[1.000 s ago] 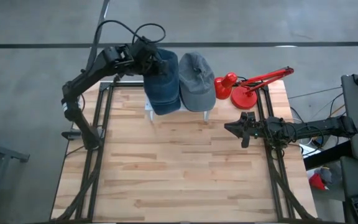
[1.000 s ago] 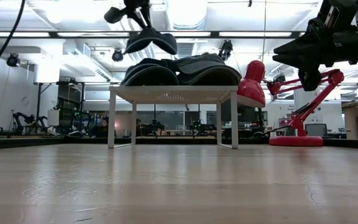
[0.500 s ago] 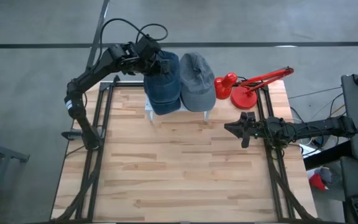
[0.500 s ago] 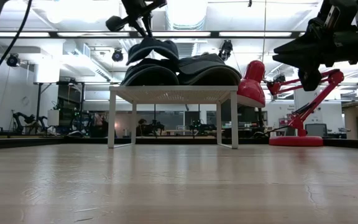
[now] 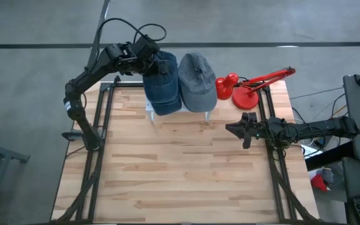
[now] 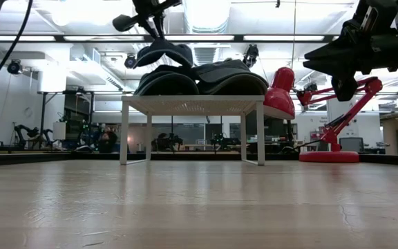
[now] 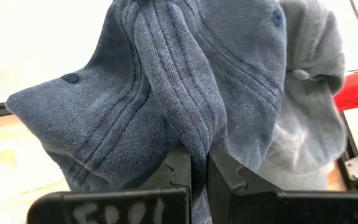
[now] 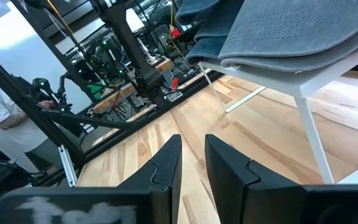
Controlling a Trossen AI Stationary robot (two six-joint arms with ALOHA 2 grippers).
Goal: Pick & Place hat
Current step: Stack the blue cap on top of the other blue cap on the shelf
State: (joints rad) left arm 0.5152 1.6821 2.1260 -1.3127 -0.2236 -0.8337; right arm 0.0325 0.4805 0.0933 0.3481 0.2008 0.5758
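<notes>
**Left wrist view: cap pinched, being lowered over the stand**

Left wrist view shows my left gripper (image 7: pixel 199 171) with its fingers pressed together on a fold of the dark blue denim cap (image 7: pixel 185 81), cloth bunched between them. From above, that gripper (image 5: pixel 150 59) sits at the table's far edge, toward the far left corner, over the small white stand (image 6: pixel 192 105). Low down, the cap (image 6: pixel 162 52) hangs just clear of another dark cap (image 6: pixel 168 81) lying on the stand beside a grey cap (image 5: pixel 197 81).

I judge the pick done and the carry nearly so, with the set-down just ahead; the drop spot is the dark cap on the stand.

My right gripper (image 5: pixel 245 129) waits by the right edge, fingers slightly apart, holding nothing.

A red desk lamp (image 5: pixel 249 87) stands at the far right corner of the wooden table (image 5: pixel 186 175). Beyond it lies a workshop with ceiling lights and a person's arm (image 8: pixel 8 115).
</notes>
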